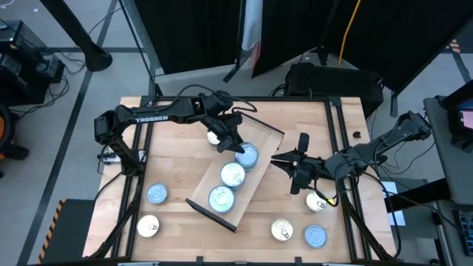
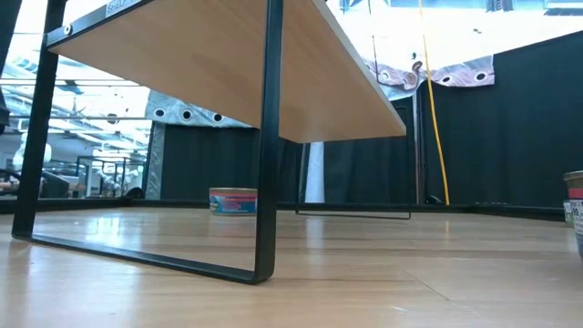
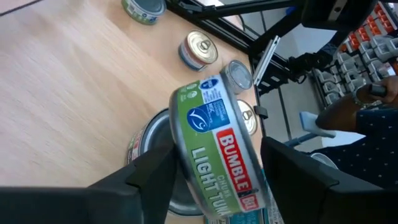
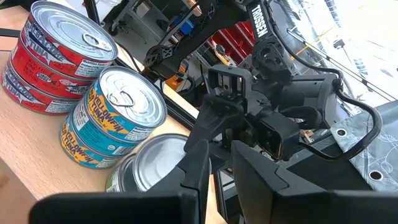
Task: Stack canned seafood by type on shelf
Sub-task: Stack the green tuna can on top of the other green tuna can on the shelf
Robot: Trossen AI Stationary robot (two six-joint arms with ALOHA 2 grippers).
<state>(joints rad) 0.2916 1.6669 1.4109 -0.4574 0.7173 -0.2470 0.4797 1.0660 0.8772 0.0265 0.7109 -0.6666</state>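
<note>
- Shelf (image 1: 255,159) lies diagonally across the middle of the desk (image 1: 177,125), its long axis running from about 1 o'clock down to 7 o'clock in the high view, with a dark rail at each short end.
- Three stacks of blue-topped tins (image 1: 233,174) sit in a row on the board.
- Left hand (image 1: 230,142) hangs over the upper end of that row; in its wrist view a green-labelled tuna tin (image 3: 214,149) sits tilted between the fingers (image 3: 146,177), above another tin. The jaws stand wide around it, and whether they press on it cannot be told.
- Right hand (image 1: 284,160) rests at about 3 o'clock from the shelf, fingers close together, nothing between them.
- Loose tins on the desk: a blue one (image 1: 156,193) and a pale one (image 1: 148,226) toward 8 o'clock; a pale one (image 1: 281,230) and a blue one (image 1: 315,236) toward 5 o'clock; another (image 1: 316,202) just beside the right arm.
- Right wrist view shows a red-labelled stack (image 4: 53,56), a teal one (image 4: 112,118) and a plain-topped tin (image 4: 152,165) side by side.
- Low view shows one tin (image 2: 233,201) standing far off on the desk.
</note>
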